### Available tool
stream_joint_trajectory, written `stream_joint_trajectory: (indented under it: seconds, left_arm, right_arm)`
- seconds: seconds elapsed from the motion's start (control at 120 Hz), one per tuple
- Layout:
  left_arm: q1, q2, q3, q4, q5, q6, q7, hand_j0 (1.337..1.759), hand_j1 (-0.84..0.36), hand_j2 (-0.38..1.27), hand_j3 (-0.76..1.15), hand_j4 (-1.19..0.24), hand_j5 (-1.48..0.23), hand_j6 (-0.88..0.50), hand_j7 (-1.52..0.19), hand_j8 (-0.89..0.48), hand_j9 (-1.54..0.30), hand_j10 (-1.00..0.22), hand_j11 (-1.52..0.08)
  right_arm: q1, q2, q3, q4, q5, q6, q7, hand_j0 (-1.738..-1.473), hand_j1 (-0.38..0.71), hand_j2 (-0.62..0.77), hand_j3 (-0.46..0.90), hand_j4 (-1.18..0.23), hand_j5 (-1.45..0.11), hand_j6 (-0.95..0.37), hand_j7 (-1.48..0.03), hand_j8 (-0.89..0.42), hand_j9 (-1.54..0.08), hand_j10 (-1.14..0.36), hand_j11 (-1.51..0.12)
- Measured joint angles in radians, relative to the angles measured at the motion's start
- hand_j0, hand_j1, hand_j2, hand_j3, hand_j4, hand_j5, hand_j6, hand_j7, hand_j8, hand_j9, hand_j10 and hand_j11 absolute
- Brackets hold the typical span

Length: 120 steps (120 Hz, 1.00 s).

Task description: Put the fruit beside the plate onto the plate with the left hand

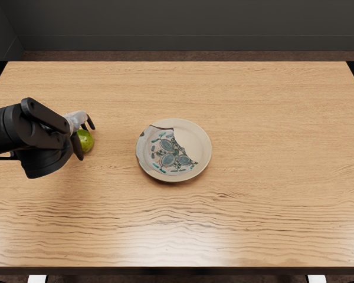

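Observation:
A small green fruit (86,140) lies on the wooden table (253,194), left of the plate. My left hand (79,132) comes in from the left edge and sits right over the fruit, fingers curled around it and hiding its left part. Whether the fruit is off the table I cannot tell. The round cream plate (198,139), with a blue-green pattern on its left half, sits near the table's middle, roughly a hand's width right of the fruit. Nothing lies on it.
The dark forearm (23,138) covers the table's left edge. A dark wall runs behind the table's far edge.

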Motion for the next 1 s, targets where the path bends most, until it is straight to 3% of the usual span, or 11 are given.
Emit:
stream_joint_trajectory:
  seconds: [0.125,0.183,0.242,0.45,0.733,0.892,0.933,1.0]
  left_arm:
    - [0.003,0.0,0.001,0.001,0.0,0.0,0.0,1.658,-0.13,0.08,0.0,-0.4,-0.52,-0.4,-0.52,-0.4,-0.52,-0.4,-0.52]
    - [0.005,0.0,0.002,0.001,-0.001,-0.005,0.002,1.658,-0.22,0.1,0.0,-0.49,-0.63,-0.45,-0.63,-0.45,-0.63,-0.49,-0.63]
    - [0.005,0.0,0.002,0.001,-0.006,-0.015,0.003,1.655,-0.23,0.11,0.0,-0.58,-0.74,-0.39,-0.75,-0.4,-0.76,-0.56,-0.76]
    - [0.003,0.002,0.006,0.001,-0.016,-0.029,0.004,1.648,-0.3,0.27,0.0,-0.49,-0.98,-0.25,-1.0,-0.26,-1.01,-0.48,-1.02]
    - [-0.024,0.01,-0.002,-0.002,-0.047,-0.034,0.003,1.647,-0.34,0.3,0.0,-0.38,-1.11,-0.16,-1.11,-0.18,-1.11,-0.41,-1.11]
    - [-0.106,0.116,-0.085,-0.012,-0.118,-0.037,0.004,1.647,-0.39,0.4,0.0,-0.34,-1.14,-0.11,-1.15,-0.12,-1.14,-0.38,-1.13]
    - [-0.121,0.127,-0.136,-0.011,-0.122,-0.035,0.004,1.646,-0.39,0.33,0.0,-0.34,-1.13,-0.11,-1.15,-0.12,-1.14,-0.37,-1.13]
    - [-0.113,0.122,-0.242,-0.012,-0.113,-0.039,0.004,1.646,-0.39,0.37,0.0,-0.34,-1.13,-0.11,-1.15,-0.12,-1.14,-0.37,-1.13]
  right_arm:
    - [0.0,0.0,0.0,0.0,0.0,0.0,0.0,-1.658,-0.35,0.0,0.0,0.0,0.0,0.0,0.0,0.0,0.0,0.0,0.0]
    - [0.0,0.0,0.0,0.0,0.0,0.0,0.0,-1.658,-0.35,0.0,0.0,0.0,0.0,0.0,0.0,0.0,0.0,0.0,0.0]
    - [0.0,0.0,0.0,0.0,0.0,0.0,0.0,-1.658,-0.35,0.0,0.0,0.0,0.0,0.0,0.0,0.0,0.0,0.0,0.0]
    - [0.0,0.0,0.0,0.0,0.0,0.0,0.0,-1.658,-0.35,0.0,0.0,0.0,0.0,0.0,0.0,0.0,0.0,0.0,0.0]
    - [0.0,0.0,0.0,0.0,0.0,0.0,0.0,-1.658,-0.35,0.0,0.0,0.0,0.0,0.0,0.0,0.0,0.0,0.0,0.0]
    - [0.0,0.0,0.0,0.0,0.0,0.0,0.0,-1.658,-0.35,0.0,0.0,0.0,0.0,0.0,0.0,0.0,0.0,0.0,0.0]
    - [0.0,0.0,0.0,0.0,0.0,0.0,0.0,-1.658,-0.35,0.0,0.0,0.0,0.0,0.0,0.0,0.0,0.0,0.0,0.0]
    - [0.0,0.0,0.0,0.0,0.0,0.0,0.0,-1.658,-0.35,0.0,0.0,0.0,0.0,0.0,0.0,0.0,0.0,0.0,0.0]
